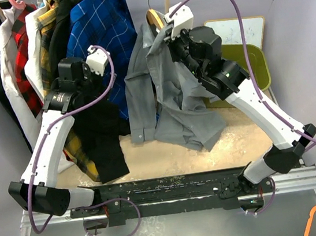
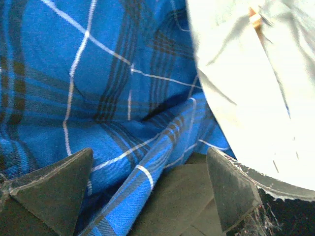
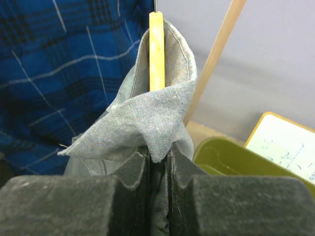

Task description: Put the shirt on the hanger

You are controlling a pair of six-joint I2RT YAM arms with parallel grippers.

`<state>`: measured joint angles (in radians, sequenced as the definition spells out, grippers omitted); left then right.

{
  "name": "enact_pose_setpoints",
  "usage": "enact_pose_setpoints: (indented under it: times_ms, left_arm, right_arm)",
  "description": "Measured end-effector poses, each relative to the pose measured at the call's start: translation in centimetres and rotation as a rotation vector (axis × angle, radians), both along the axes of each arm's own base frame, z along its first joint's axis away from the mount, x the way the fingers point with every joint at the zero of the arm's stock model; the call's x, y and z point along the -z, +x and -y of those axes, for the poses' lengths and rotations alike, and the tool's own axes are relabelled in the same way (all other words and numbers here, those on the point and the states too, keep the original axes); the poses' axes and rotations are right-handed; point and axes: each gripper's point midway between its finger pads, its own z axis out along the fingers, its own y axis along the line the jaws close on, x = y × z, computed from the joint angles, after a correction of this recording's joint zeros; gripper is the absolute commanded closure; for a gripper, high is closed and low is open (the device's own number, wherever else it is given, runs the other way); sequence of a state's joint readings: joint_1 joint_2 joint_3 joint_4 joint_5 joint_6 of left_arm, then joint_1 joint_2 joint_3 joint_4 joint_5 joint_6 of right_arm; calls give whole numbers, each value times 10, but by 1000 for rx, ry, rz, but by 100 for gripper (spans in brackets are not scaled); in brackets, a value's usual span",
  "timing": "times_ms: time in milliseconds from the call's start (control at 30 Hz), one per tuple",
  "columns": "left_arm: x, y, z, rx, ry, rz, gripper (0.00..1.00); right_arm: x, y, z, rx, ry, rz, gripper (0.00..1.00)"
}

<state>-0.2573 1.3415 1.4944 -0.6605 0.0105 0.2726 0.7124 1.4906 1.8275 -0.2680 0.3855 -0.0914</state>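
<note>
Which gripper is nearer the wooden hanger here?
Right. The right gripper is shut on the grey shirt at its collar, just below the hanger. The left gripper hangs open off to the left, facing the blue checked shirt.

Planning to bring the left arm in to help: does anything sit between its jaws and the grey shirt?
Nothing visible lies between. The grey shirt shows uncovered to their upper right; straight ahead hangs the blue check shirt, beside it, not over it.

Blue checked shirt [image 1: 102, 26] hangs at 11 o'clock; an olive tub [image 1: 258, 67] and what may be a whiteboard [image 1: 238, 29] sit at 2 o'clock.
</note>
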Motion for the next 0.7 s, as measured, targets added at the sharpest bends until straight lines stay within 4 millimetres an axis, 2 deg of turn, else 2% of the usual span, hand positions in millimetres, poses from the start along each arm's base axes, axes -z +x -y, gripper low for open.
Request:
enact_pose_setpoints:
  times_ms: [200,333,467,700]
  left_arm:
    - [-1,-17,15,91,-40,-63,1]
    - [1,-24,17,110,-63,-91,1]
    - [0,-25,13,94,-83,-97,1]
    - [-1,-24,9,65,-99,-96,1]
  right_arm:
    - [-36,12,-3,29,56,92,100]
    - [-58,23,-2,74,98,143,100]
    - [-64,35,-3,114,127,162,100]
    - [-55,61,-16,167,133,146,100]
